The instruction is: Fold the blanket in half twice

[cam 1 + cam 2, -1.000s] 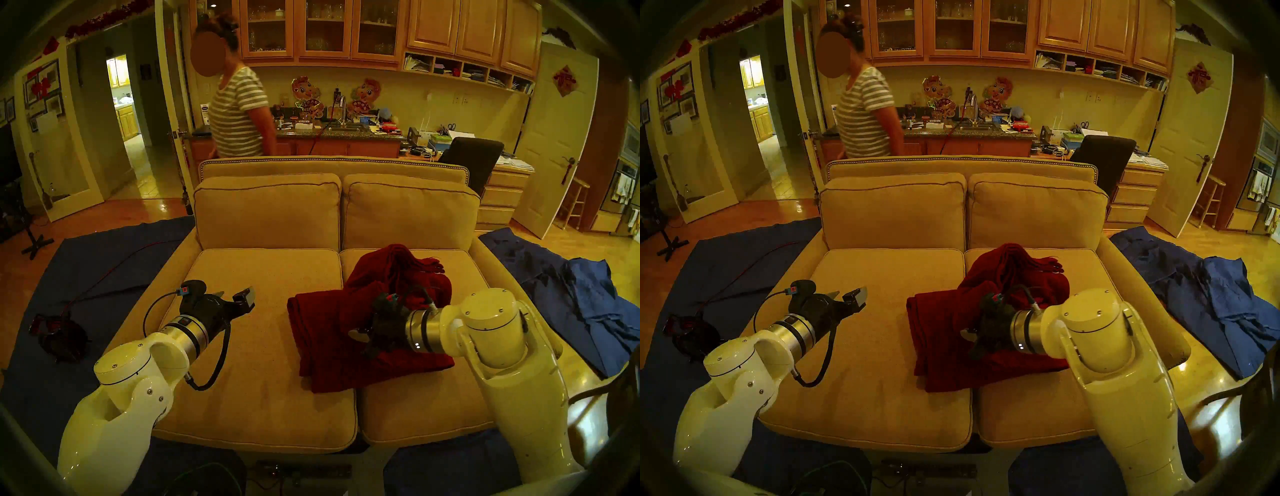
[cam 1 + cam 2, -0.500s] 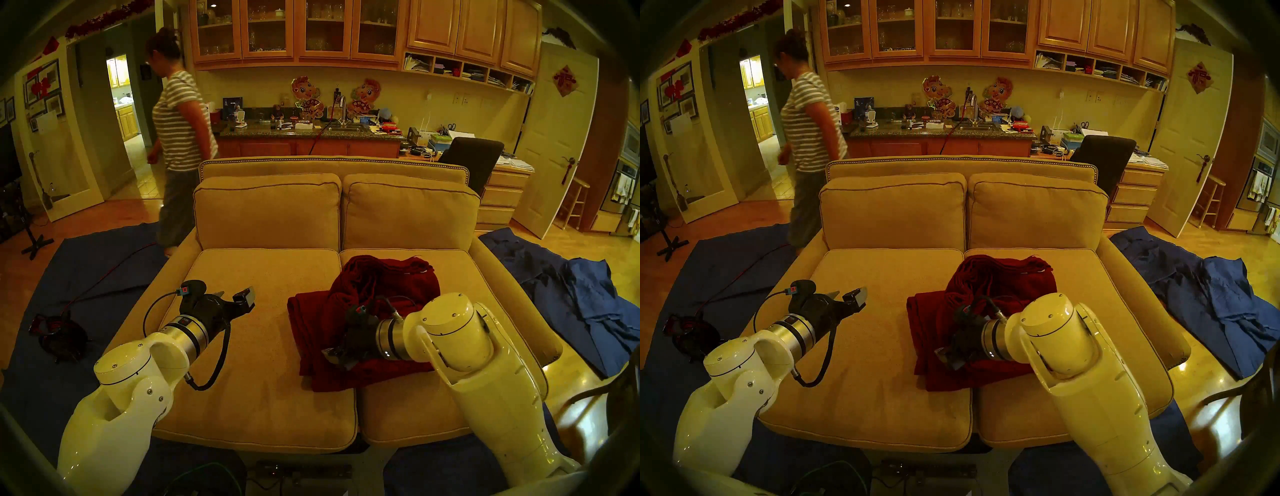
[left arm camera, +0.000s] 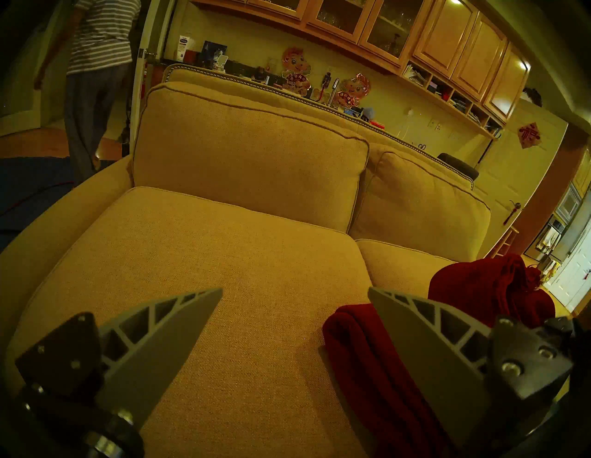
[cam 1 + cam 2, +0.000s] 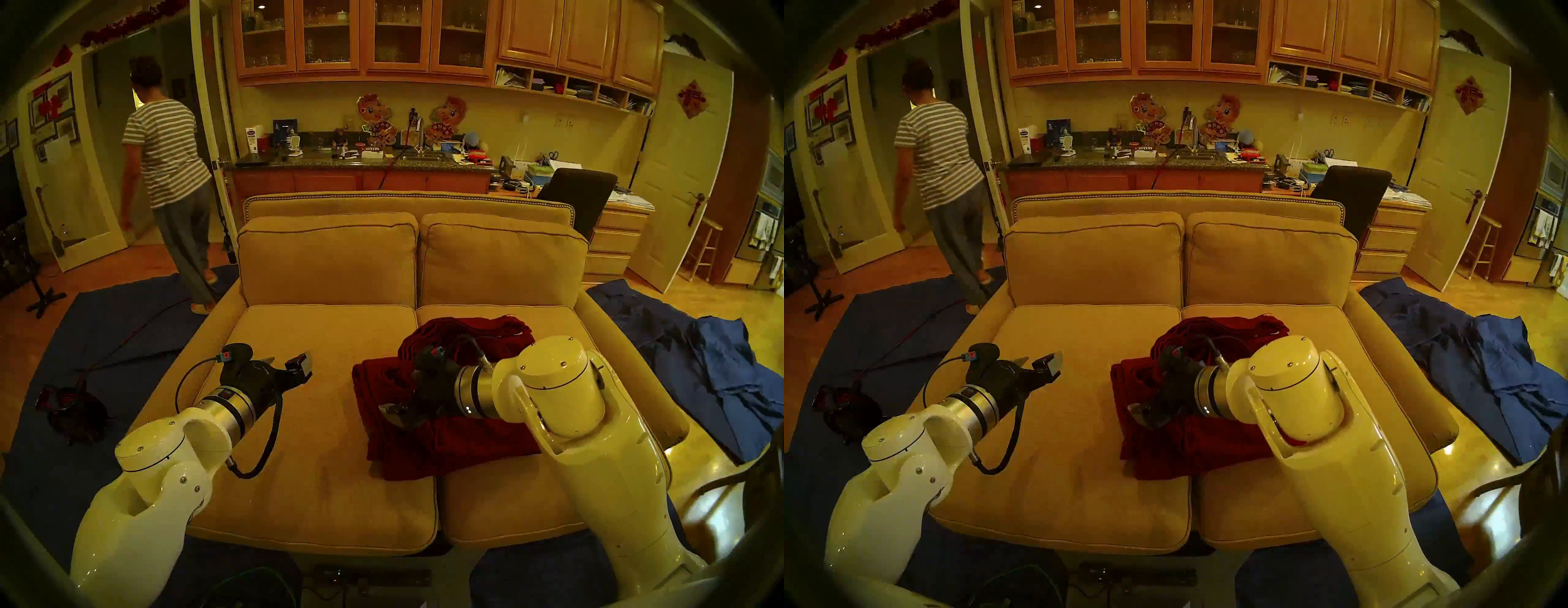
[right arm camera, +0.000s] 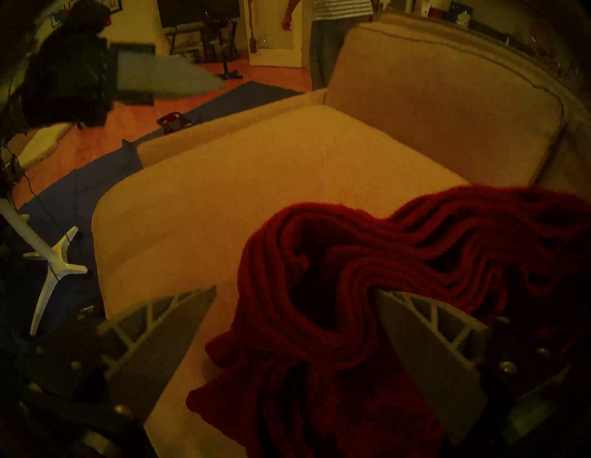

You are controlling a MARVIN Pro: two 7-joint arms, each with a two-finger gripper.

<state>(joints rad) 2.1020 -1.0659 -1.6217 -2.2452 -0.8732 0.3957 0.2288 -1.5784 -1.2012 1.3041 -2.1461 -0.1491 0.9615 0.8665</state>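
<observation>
The dark red blanket [image 4: 466, 441] lies partly folded on the tan sofa seat [image 4: 322, 424], across the seam and mostly on the right cushion, with a bunched heap at its far side. My right gripper [image 4: 392, 416] is open just above the blanket's left part. In the right wrist view [image 5: 295, 289] its fingers are spread over the blanket [image 5: 319, 367], and one fingertip [image 5: 393, 307] touches a fold. My left gripper [image 4: 288, 361] is open and empty above the left cushion. In the left wrist view [image 3: 295, 294] the blanket [image 3: 355, 367] is to its right.
A person in a striped shirt [image 4: 165, 170] walks away at the back left. Dark blue cloths lie on the floor left [image 4: 106, 331] and right [image 4: 700, 361] of the sofa. A red and black object [image 4: 72, 412] with a cable sits on the left cloth.
My right gripper has moved left across the blanket. The bunched heap has sunk lower. The person has walked from behind the sofa to the left doorway. The left arm has not moved.
</observation>
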